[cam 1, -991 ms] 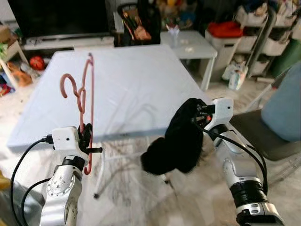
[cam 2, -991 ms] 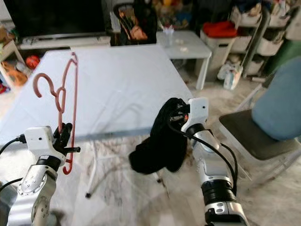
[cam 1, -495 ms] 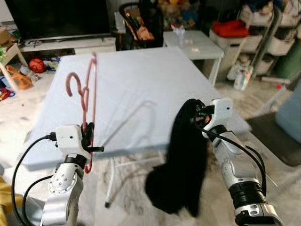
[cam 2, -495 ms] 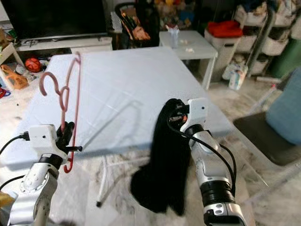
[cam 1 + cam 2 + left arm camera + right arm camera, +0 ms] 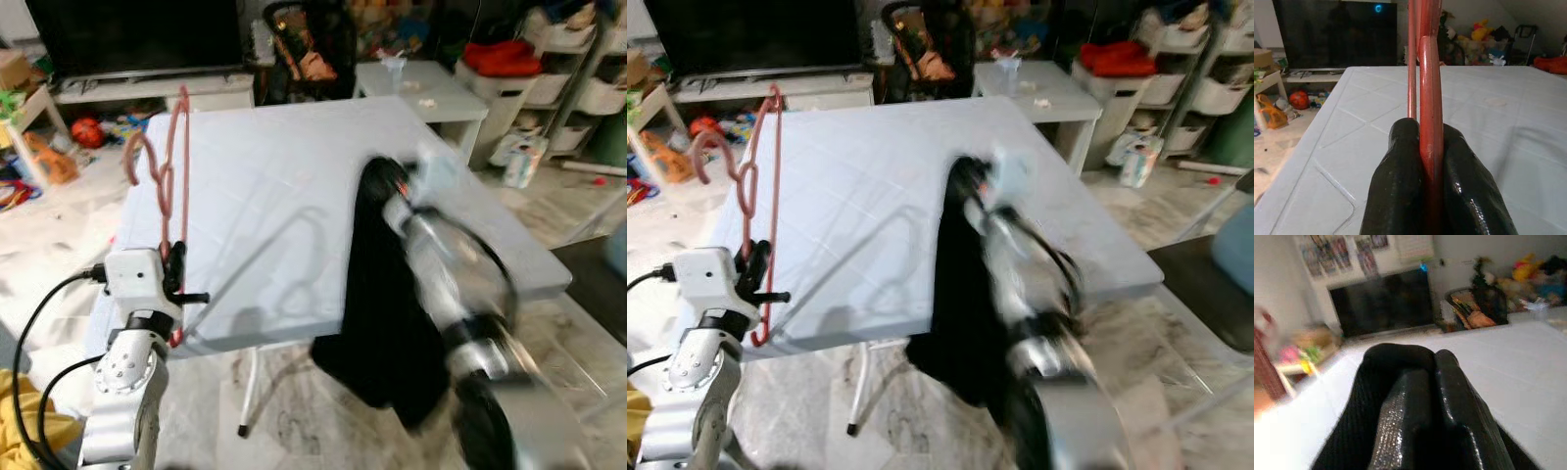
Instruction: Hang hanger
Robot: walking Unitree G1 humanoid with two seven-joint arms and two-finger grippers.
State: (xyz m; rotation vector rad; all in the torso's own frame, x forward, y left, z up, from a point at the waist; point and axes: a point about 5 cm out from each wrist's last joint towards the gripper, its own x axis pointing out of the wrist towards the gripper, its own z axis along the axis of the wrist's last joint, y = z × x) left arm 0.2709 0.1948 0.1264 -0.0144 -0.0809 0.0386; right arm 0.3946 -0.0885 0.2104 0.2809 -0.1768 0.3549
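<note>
A pink-red plastic hanger (image 5: 174, 166) stands upright over the left side of the white table (image 5: 274, 166), hook at the top left. My left gripper (image 5: 177, 281) is shut on its lower bar; in the left wrist view both black fingers (image 5: 1400, 186) pinch the hanger (image 5: 1430, 122). My right gripper (image 5: 388, 182), blurred by motion, is raised above the table's right half and shut on a black garment (image 5: 382, 304) that hangs long past the table's front edge. In the right wrist view the garment (image 5: 1352, 431) is folded around the fingers (image 5: 1449, 396).
A dark TV (image 5: 137, 34) on a low stand lies beyond the table. A black stroller (image 5: 309, 44) and a small white table (image 5: 421, 83) stand behind it. Storage bins (image 5: 509, 59) sit at the right, toys (image 5: 78, 130) and a yellow cloth (image 5: 20, 431) at the left.
The view has shifted and the table sits closer. My right arm has swung up and left over the table with the garment, which now hangs full length. The left gripper still holds the hanger.
</note>
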